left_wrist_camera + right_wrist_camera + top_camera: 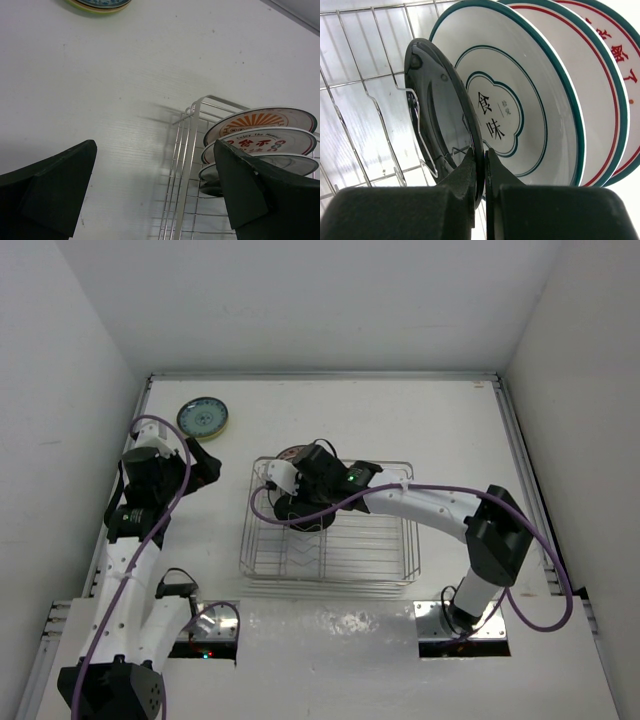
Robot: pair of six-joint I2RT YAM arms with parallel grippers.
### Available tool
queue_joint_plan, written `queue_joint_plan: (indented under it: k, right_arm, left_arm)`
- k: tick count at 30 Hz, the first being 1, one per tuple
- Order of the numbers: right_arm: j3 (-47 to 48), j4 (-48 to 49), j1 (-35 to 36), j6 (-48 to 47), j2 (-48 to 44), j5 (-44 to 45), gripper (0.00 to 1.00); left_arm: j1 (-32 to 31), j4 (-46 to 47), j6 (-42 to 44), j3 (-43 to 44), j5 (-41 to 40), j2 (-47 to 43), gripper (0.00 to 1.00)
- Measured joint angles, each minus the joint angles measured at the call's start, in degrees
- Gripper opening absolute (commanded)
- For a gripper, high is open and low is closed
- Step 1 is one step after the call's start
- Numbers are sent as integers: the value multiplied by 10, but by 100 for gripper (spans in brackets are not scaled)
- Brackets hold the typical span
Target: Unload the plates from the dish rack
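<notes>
The silver wire dish rack [330,550] stands mid-table. My right gripper [481,161] is shut on the rim of a black plate [440,105] that stands upright in the rack. Behind it stand a white plate with teal rings [520,95] and two white plates with red pattern [600,75]. In the top view the right gripper [300,502] is over the rack's far left part. My left gripper [155,190] is open and empty, left of the rack [187,165]. A teal-patterned plate [203,418] lies stacked on a lime green one at the far left; it also shows in the left wrist view [102,4].
The rack's near and right slots hold no plates. White walls enclose the table. The table's raised edge [520,440] runs along the right side.
</notes>
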Motion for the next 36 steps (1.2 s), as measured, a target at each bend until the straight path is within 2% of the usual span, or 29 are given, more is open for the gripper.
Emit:
queue_joint_plan:
  k: [12,17,20,27,31,32,36]
  right_arm:
    - [57,-47,2,11,-9,44,0]
    - [116,-83,2,8,-47,60,2]
    - [149,-92,1,17,-75,66,0]
    - [174,-87,-15,171,-146,73,0]
    - [156,-57,-62,287,-175,19,0]
    - [149,-47,-73,313,-182,3,0]
    - [134,-6,-91,395,-199,-55,0]
  left_arm:
    - [0,5,0,0,21,4,100]
    - [0,10,-16,16,87,1,100]
    - [0,27,-32,40,151,-16,100]
    - [0,173,-99,52,315,-76,97]
    - [0,233,-123,57,390,-65,90]
    - [0,243,-127,57,404,-59,85]
    - [0,252,-134,57,430,-43,79]
